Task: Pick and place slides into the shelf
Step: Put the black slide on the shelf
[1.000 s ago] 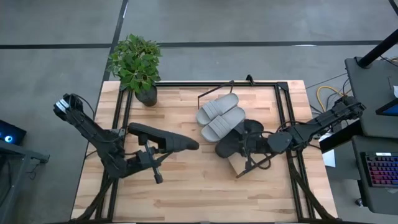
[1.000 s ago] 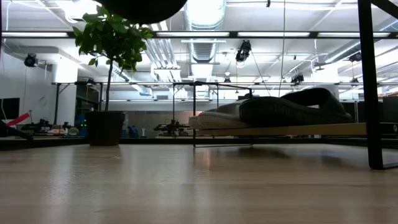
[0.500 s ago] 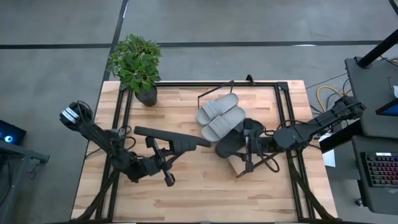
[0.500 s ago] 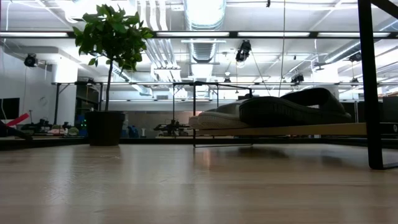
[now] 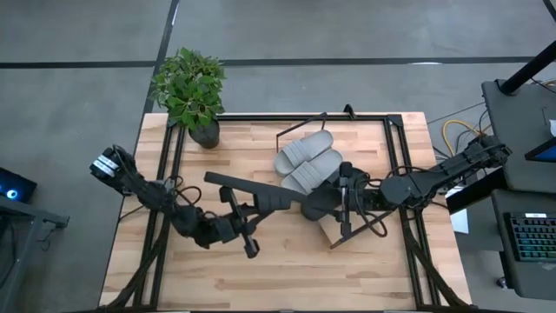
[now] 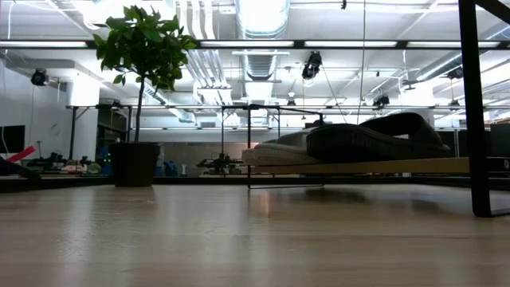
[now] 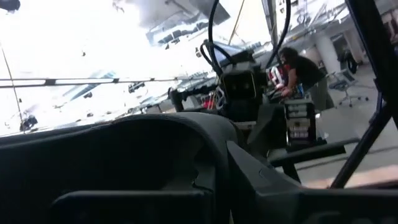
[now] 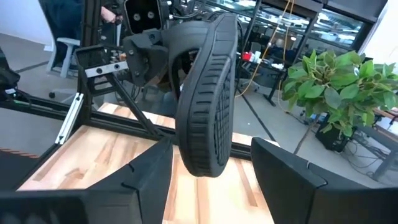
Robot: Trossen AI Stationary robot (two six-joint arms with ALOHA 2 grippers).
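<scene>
Collision is your risk: left gripper (image 5: pixel 236 214), pinching the airborne black slide (image 5: pixel 261 197), swings toward the right gripper (image 5: pixel 347 202), jaws spread, at the crowded shelf (image 5: pixel 334 228)

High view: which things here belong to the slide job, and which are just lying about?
Job: grey slides and one black slide on the shelf; second black slide held in the left claw; right claw open by the shelf.
Lying about: potted plant.
</scene>
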